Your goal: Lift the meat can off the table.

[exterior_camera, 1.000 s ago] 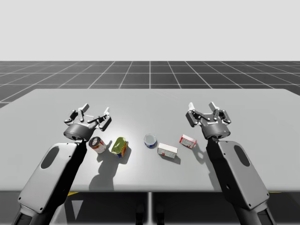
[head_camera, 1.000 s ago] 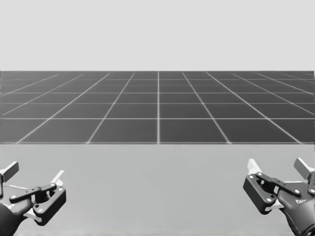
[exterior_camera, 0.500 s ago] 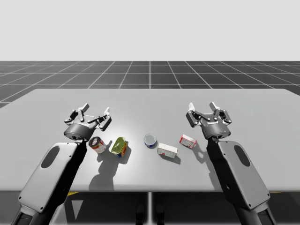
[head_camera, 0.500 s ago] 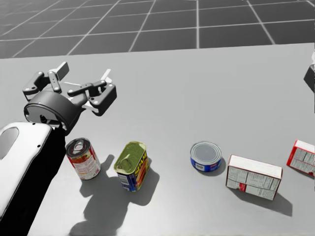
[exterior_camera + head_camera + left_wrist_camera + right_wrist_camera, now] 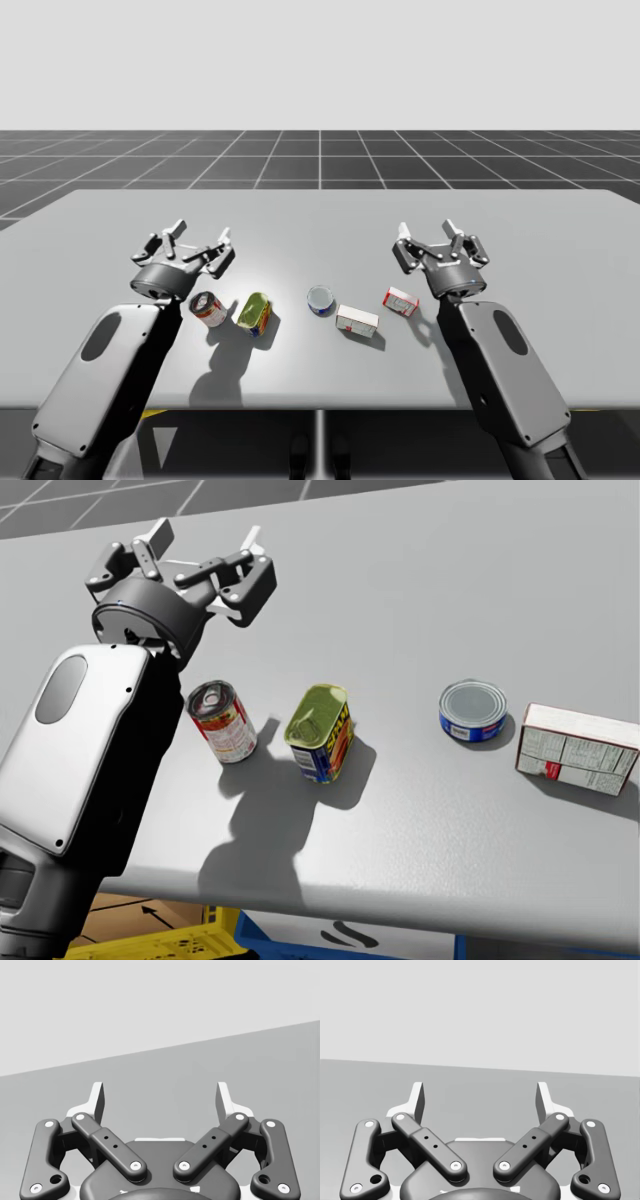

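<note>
Meat can [image 5: 320,732] 1, seemingly upright | round cans [image 5: 224,720] [image 5: 473,710] 2 | boxes [image 5: 578,748] [image 5: 401,301] 2 | left gripper [image 5: 197,247], right gripper [image 5: 437,240]: jaws wide apart, empty

A loose row lies on the grey table [image 5: 520,215], closer to its near edge. A red round can [image 5: 209,309] stands toward the left. Around the middle are a short blue round can [image 5: 321,299], a white box [image 5: 357,321] just beside it, and a small red-and-white box [image 5: 401,301].
</note>
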`<action>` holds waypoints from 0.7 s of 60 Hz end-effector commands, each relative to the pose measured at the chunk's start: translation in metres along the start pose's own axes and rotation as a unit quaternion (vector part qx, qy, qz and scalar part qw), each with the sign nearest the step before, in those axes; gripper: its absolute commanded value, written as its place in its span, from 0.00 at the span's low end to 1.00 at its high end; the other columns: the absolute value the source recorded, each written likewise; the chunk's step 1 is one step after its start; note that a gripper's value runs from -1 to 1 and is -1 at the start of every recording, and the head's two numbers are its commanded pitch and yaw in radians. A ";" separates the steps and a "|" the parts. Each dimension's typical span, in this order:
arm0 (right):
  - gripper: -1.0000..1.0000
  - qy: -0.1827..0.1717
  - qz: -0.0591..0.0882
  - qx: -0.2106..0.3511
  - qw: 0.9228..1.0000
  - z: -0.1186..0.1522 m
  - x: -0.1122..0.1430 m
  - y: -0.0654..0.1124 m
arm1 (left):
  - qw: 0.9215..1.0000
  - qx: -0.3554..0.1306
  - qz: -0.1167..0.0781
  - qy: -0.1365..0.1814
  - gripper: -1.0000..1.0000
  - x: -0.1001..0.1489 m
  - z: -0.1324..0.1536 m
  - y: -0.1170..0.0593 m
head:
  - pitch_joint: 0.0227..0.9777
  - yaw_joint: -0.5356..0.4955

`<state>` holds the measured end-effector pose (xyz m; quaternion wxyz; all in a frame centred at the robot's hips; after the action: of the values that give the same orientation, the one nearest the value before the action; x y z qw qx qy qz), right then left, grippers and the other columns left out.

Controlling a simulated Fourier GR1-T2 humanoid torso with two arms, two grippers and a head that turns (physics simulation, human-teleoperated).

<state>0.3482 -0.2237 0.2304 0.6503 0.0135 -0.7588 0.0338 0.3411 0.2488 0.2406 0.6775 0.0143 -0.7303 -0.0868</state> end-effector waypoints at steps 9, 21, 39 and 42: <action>0.00 -0.003 0.006 -0.007 1.000 0.000 -0.001 -0.002 | 1.000 -0.004 0.011 0.021 0.00 0.020 0.025 -0.002 | 0.87 0.77; 0.00 -0.007 0.009 -0.008 1.000 -0.001 -0.001 -0.003 | 0.999 -0.028 -0.005 0.037 0.00 0.031 0.070 0.002 | 0.86 0.78; 0.00 -0.008 0.011 -0.012 1.000 -0.001 -0.001 -0.003 | 0.991 -0.104 0.000 0.086 0.00 0.017 0.131 -0.002 | 0.87 0.77; 0.00 -0.008 0.016 -0.011 1.000 -0.002 -0.002 -0.003 | 0.989 -0.116 -0.001 0.093 0.00 0.012 0.138 -0.006 | 0.87 0.77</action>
<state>0.3495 -0.2266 0.2294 0.6443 -0.0015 -0.7640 0.0327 0.2298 0.2605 0.2586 0.7257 -0.0367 -0.6711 -0.1469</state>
